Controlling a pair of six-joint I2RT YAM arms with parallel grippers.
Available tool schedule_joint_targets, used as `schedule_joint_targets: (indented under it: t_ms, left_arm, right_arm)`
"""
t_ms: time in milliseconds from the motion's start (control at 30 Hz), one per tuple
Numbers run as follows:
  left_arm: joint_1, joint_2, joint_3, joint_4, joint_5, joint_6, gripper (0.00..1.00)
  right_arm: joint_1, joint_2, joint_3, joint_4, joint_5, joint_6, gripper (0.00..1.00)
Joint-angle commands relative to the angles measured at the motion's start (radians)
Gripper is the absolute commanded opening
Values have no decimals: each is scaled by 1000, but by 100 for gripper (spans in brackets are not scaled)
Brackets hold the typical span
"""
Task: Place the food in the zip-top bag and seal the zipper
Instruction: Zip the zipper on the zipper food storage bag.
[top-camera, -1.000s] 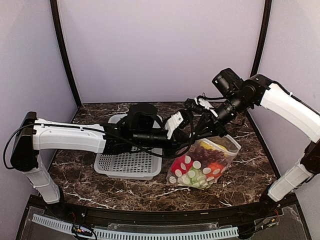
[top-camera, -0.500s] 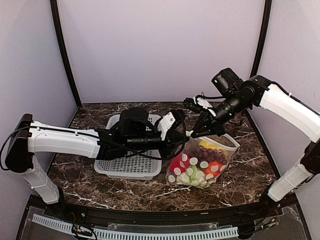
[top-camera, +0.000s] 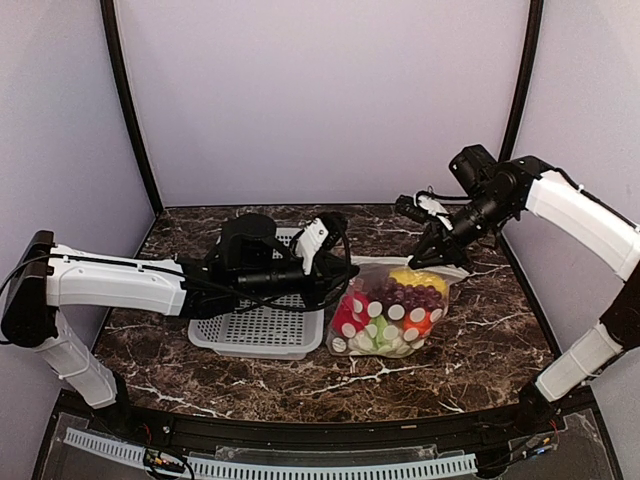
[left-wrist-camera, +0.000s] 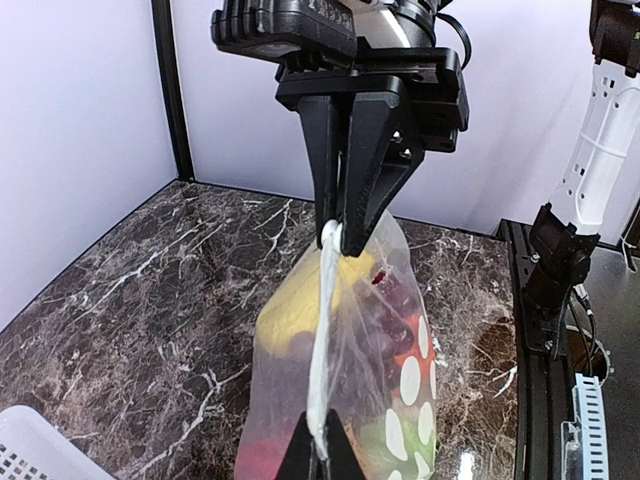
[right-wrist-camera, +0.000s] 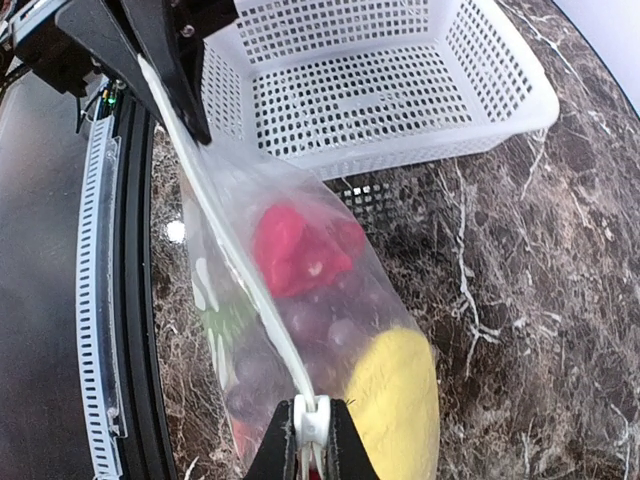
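The clear dotted zip-top bag (top-camera: 388, 312) stands on the marble table, filled with the food: a yellow piece (right-wrist-camera: 400, 385), purple grapes (top-camera: 408, 295), a red pepper (right-wrist-camera: 296, 246), an orange piece and green-white pieces. The zipper (left-wrist-camera: 322, 330) is stretched taut between both grippers. My left gripper (top-camera: 341, 272) is shut on the bag's left mouth corner; it shows in the left wrist view (left-wrist-camera: 320, 440). My right gripper (top-camera: 438, 250) is shut partway along the zipper, on a small white tab (right-wrist-camera: 311, 420).
A white perforated basket (top-camera: 262, 322) sits left of the bag, under my left arm; it also shows in the right wrist view (right-wrist-camera: 380, 80). Enclosure walls and black corner posts ring the table.
Both grippers have pulled apart along the bag's mouth: the left moved left, the right moved right and back. The zipper is stretched straight and the bag has shifted left toward the basket.
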Motion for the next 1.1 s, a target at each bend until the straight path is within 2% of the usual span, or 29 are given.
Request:
schedule_joint_targets:
  t_ms: [0, 333, 1067]
  left_arm:
    - [20, -64, -27, 25, -6, -20, 1]
    - [42, -53, -34, 35, -4, -22, 1]
    - [55, -1, -31, 72, 4, -62, 1]
  right_arm:
    - [-84, -54, -47, -60, 121, -47, 0]
    - [-199, -107, -90, -116, 177, -122, 0]
    - [-426, -147, -156, -163, 186, -263, 0]
